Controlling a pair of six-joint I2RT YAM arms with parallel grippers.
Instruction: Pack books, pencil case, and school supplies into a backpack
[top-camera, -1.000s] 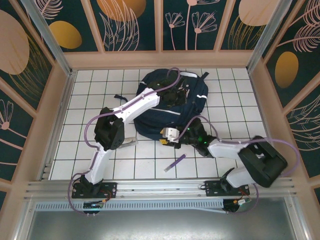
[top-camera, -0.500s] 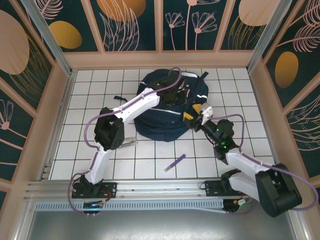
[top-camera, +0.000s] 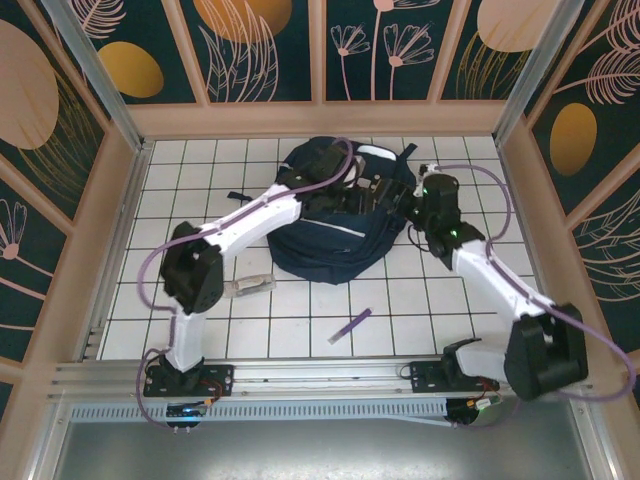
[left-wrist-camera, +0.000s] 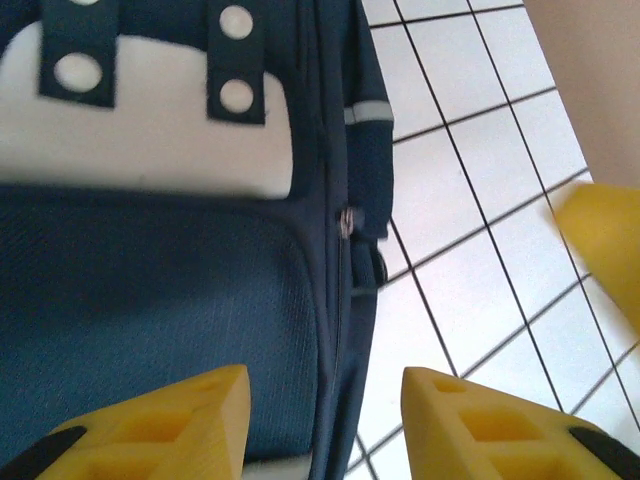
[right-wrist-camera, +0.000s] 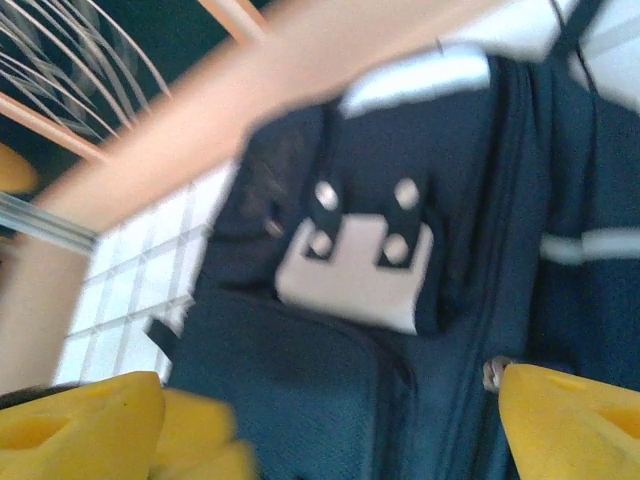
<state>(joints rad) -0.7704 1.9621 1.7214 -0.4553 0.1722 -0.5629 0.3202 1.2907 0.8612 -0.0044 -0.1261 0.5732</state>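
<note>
Inspector: Lettering comes first. What does the backpack (top-camera: 335, 235) carry?

Clerk: The left wrist view gives a white patch (left-wrist-camera: 150, 150) crossed by two navy straps fitted with round white studs, and a short pale stripe (left-wrist-camera: 368, 110) along the side seam. No word or brand can be read on either. The right wrist view is blurred, so any print there cannot be made out.

Inspector: And the left gripper (left-wrist-camera: 325, 385)?

Clerk: It hangs over the backpack's navy front panel. Its yellow fingers (left-wrist-camera: 170, 425) stand moderately apart, with nothing between them but the fabric and zip line below. Whether the tips touch the cloth cannot be told.

Inspector: The right gripper (right-wrist-camera: 330, 400)?

Clerk: It is at the backpack's right side and looks across the same white patch. Its jaws are spread wide and nothing is gripped. The top view puts its wrist just beside the backpack's right edge.

Inspector: Where are the task items?

Clerk: The backpack lies on the white tiled table (top-camera: 480, 300), toward the far wall. A purple pen (top-camera: 350, 326) lies on the tiles on the near side of the backpack, well apart from it. A small clear-greyish packet (top-camera: 250, 286) lies just beside the backpack's near left corner. Any labels on the pen and packet are too small to read.
</note>
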